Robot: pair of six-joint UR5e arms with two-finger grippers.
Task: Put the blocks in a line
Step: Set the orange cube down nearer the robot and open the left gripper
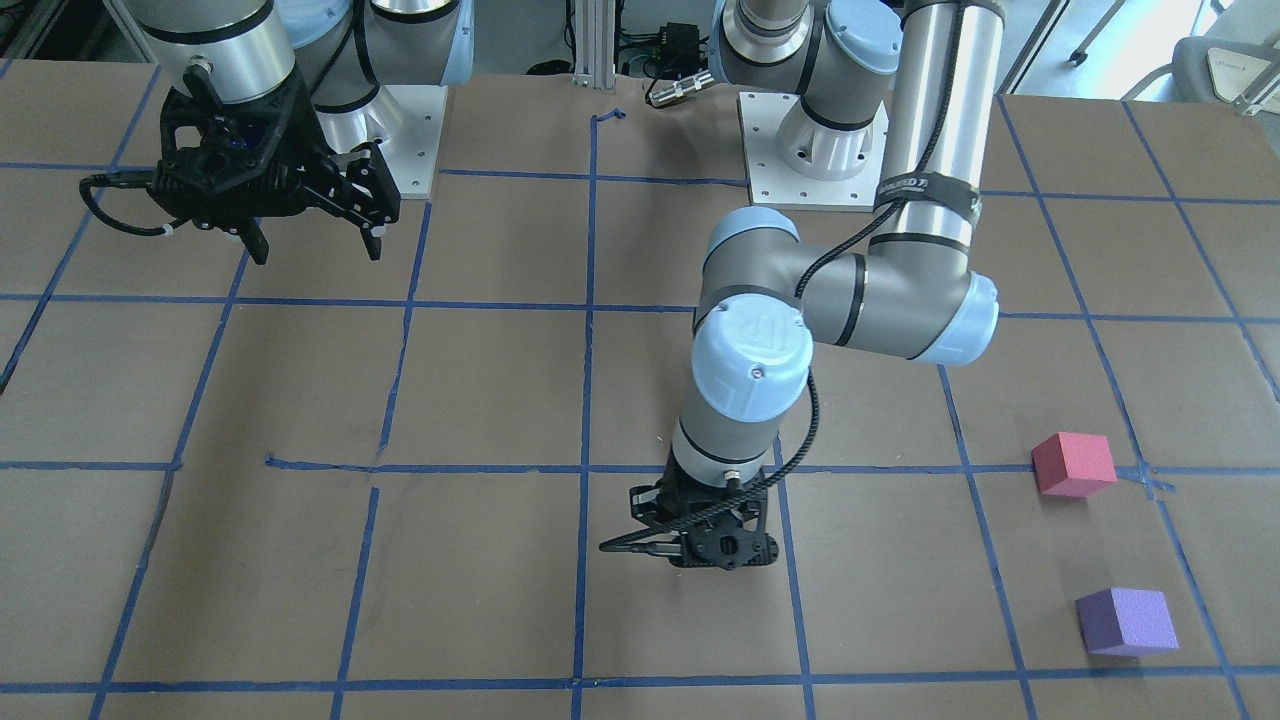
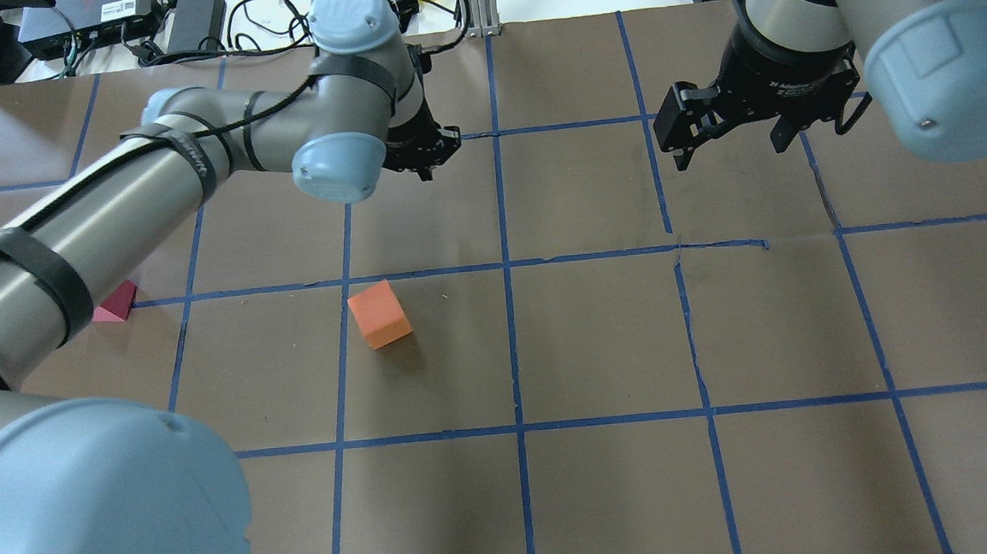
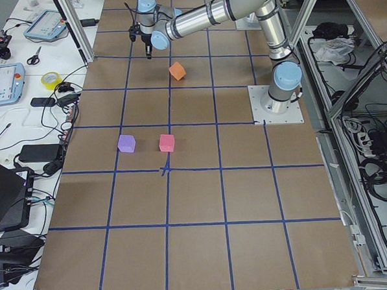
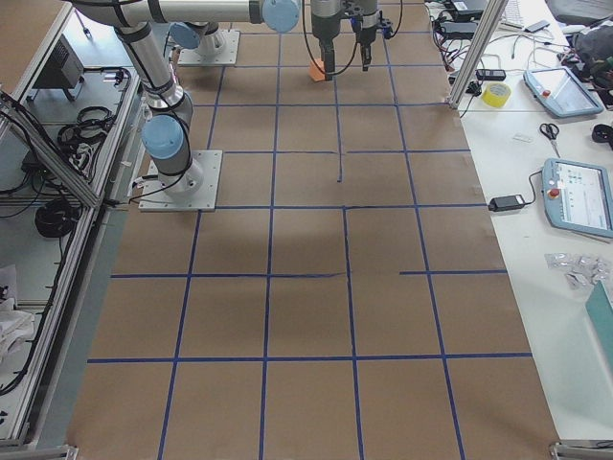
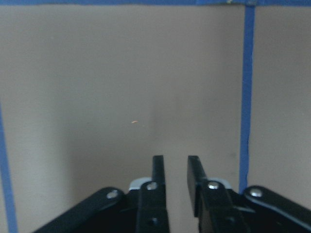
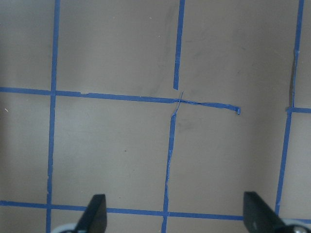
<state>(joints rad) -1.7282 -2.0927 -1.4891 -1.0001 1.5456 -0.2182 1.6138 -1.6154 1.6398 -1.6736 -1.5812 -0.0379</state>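
The orange block [image 2: 380, 314] lies on the brown table left of the middle; it also shows in the exterior left view [image 3: 176, 70]. The pinkish-red block [image 1: 1073, 464] and the purple block [image 1: 1125, 620] lie apart from it, further toward the robot's left end. My left arm hides the purple block in the overhead view. My left gripper [image 2: 428, 159] hangs low over the table beyond the orange block, its jaws almost together with nothing between them. My right gripper [image 2: 730, 147] is open and empty, held above the table on the right side.
Blue tape lines [image 2: 510, 344] mark a grid on the brown paper. Cables and a yellow tape roll [image 3: 50, 80] lie on the bench past the table's far edge. The arm bases [image 1: 810, 150] stand at the robot's side.
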